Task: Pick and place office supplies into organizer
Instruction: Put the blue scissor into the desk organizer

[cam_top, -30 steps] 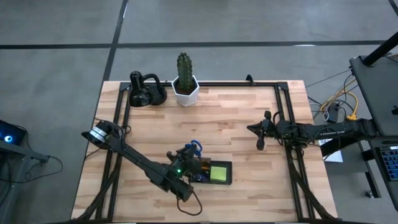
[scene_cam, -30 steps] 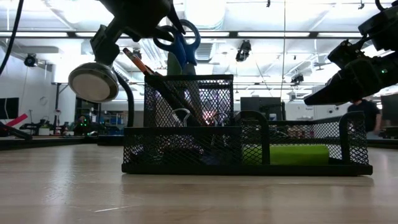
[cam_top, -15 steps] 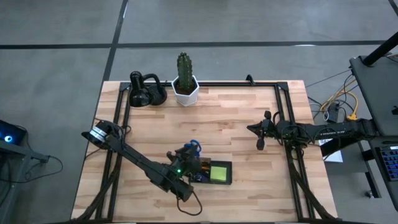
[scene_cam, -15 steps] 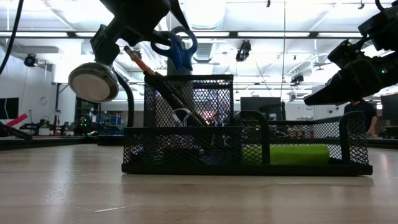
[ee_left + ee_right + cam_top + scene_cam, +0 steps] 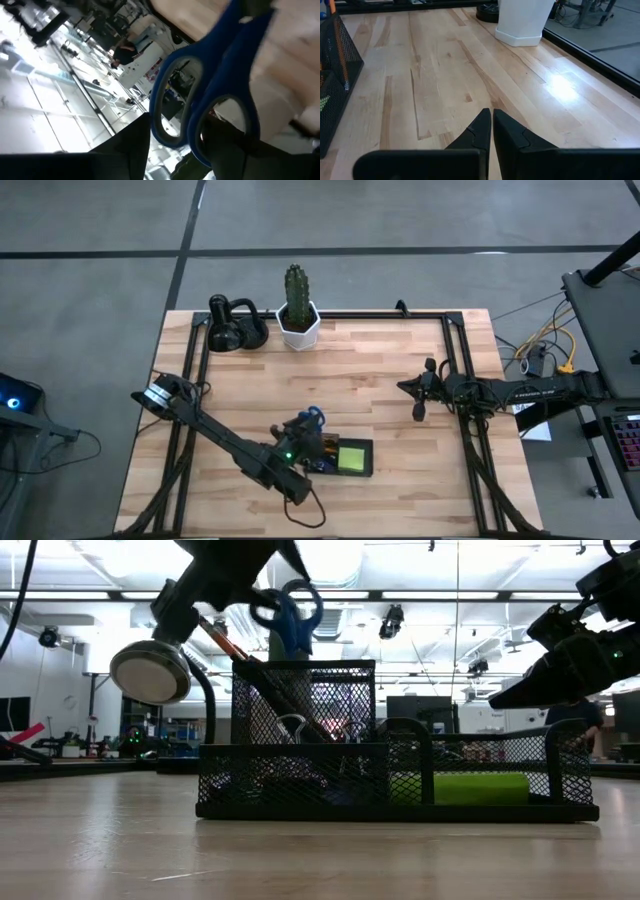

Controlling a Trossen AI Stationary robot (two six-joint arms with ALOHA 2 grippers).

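Over the organizer (image 5: 395, 785) near the front edge of the bench (image 5: 380, 380), my left gripper (image 5: 300, 430) hangs above the tall mesh cup with the blue-handled scissors (image 5: 288, 615) at its tip, and my fingers have let go of them. Scissor handles stick up out of that cup beside an orange pencil (image 5: 222, 642) leaning in it, and the green sticky-note pad (image 5: 352, 458) lies in the low compartment next door. Well off to the side, my right gripper (image 5: 491, 131) waits above bare wood with its fingers pressed together.
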